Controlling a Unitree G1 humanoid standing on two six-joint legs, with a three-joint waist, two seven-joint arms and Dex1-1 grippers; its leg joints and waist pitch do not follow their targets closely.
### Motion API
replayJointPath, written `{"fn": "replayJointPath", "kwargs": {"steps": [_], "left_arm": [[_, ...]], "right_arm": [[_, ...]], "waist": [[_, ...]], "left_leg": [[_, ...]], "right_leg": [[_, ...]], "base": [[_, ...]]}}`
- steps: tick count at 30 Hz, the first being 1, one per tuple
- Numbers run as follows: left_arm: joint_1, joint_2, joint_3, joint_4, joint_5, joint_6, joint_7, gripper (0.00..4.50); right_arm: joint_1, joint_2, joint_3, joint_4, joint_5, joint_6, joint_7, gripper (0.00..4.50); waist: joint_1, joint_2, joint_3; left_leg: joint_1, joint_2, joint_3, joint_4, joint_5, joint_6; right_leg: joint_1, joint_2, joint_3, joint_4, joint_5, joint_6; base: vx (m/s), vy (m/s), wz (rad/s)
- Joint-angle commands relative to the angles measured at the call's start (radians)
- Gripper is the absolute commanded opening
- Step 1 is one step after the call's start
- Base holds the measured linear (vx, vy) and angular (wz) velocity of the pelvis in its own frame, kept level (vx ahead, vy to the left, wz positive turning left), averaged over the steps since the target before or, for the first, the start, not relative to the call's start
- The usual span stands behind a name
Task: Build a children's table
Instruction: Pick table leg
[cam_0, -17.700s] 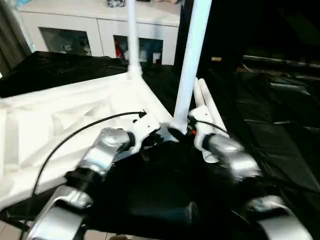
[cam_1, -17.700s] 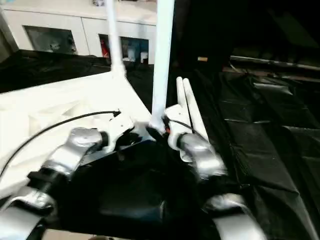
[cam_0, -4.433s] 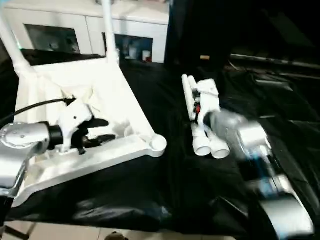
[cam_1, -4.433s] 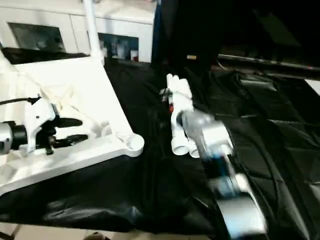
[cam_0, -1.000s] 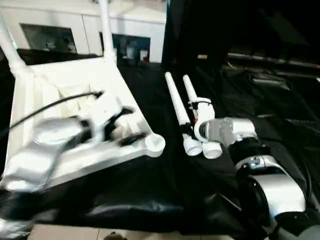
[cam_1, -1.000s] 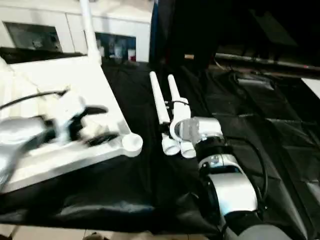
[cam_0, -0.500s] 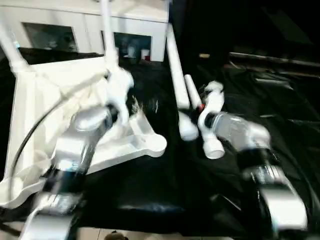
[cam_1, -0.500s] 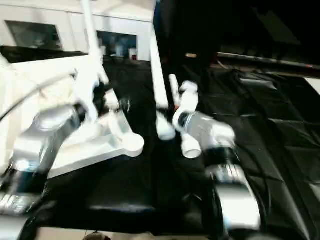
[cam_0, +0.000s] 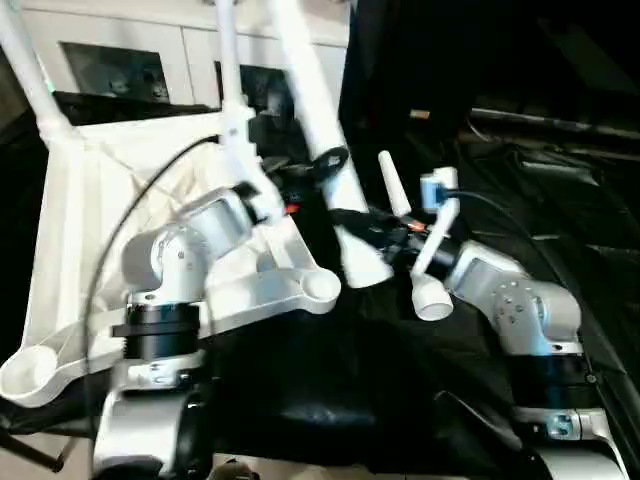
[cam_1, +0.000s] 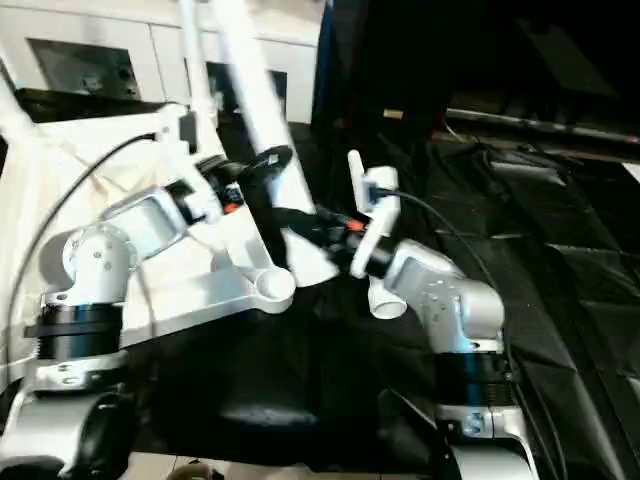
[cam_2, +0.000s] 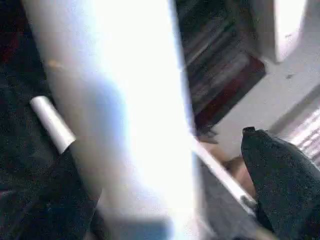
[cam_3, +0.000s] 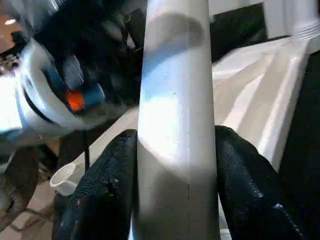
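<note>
The white tabletop (cam_0: 90, 230) lies underside up on the black cloth, with two legs (cam_0: 226, 60) standing in its far corners. Its near corner socket (cam_0: 320, 288) is empty. My right gripper (cam_3: 175, 145) is shut on a third leg (cam_0: 315, 120), which hangs tilted, its wide end (cam_0: 365, 268) just above the cloth beside that socket. My left gripper (cam_0: 325, 165) reaches across the leg higher up; one black finger (cam_2: 280, 185) stands apart from the tube, so it is open. A fourth leg (cam_0: 432, 295) lies loose on the cloth under my right wrist.
A white cabinet with glass doors (cam_0: 110, 65) stands behind the table. Black cloth (cam_0: 560, 230) covers the surface to the right. The tabletop's near left socket (cam_0: 30, 372) overhangs the front edge. A black cable (cam_0: 130, 220) loops over my left forearm.
My left arm has swung from the tabletop over to the leg held by my right gripper. That leg has risen and tilted steeper. The camera has shifted a little.
</note>
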Motion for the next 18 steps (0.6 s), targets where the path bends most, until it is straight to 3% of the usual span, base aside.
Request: {"fn": "replayJointPath", "kwargs": {"steps": [1,4,6,10,18], "left_arm": [[-0.012,-0.008,0.009,-0.039,-0.045,0.027,0.009,4.5],[0.0,-0.01,0.006,-0.065,-0.052,0.043,0.011,4.16],[0.002,-0.011,0.007,-0.076,-0.05,0.055,0.023,4.16],[0.006,-0.015,0.008,-0.103,-0.061,0.076,0.063,3.74],[0.014,-0.023,0.002,-0.128,-0.067,0.08,0.087,2.93]], "right_arm": [[0.002,-0.019,0.003,-0.017,-0.018,0.0,-0.013,1.87],[-0.004,-0.02,0.015,-0.008,-0.046,-0.018,-0.041,1.87],[-0.006,-0.021,0.023,-0.004,-0.066,-0.031,-0.062,1.87],[-0.009,-0.029,0.073,0.004,-0.145,-0.071,-0.126,1.87],[0.004,0.005,0.101,-0.024,-0.138,-0.071,-0.145,1.86]], "waist": [[0.003,0.006,-0.066],[0.003,0.004,-0.067],[0.003,0.005,-0.067],[0.001,0.004,-0.068],[0.0,0.005,-0.068]], "left_leg": [[0.01,0.023,-0.007,-0.066,-0.243,-0.03],[0.009,0.023,-0.007,-0.066,-0.234,-0.03],[0.008,0.023,-0.007,-0.067,-0.223,-0.033],[0.01,0.023,-0.006,-0.067,-0.216,-0.041],[0.009,0.023,-0.006,-0.067,-0.209,-0.032]], "right_leg": [[0.05,-0.056,0.033,-0.088,-0.267,-0.13],[0.051,-0.056,0.033,-0.088,-0.257,-0.12],[0.05,-0.056,0.033,-0.086,-0.244,-0.118],[0.051,-0.055,0.034,-0.084,-0.223,-0.118],[0.051,-0.054,0.034,-0.083,-0.197,-0.114]], "base": [[0.0,0.0,0.0],[0.0,0.0,0.0],[0.0,0.0,0.0],[0.0,0.0,0.0],[0.0,0.0,0.0]]}}
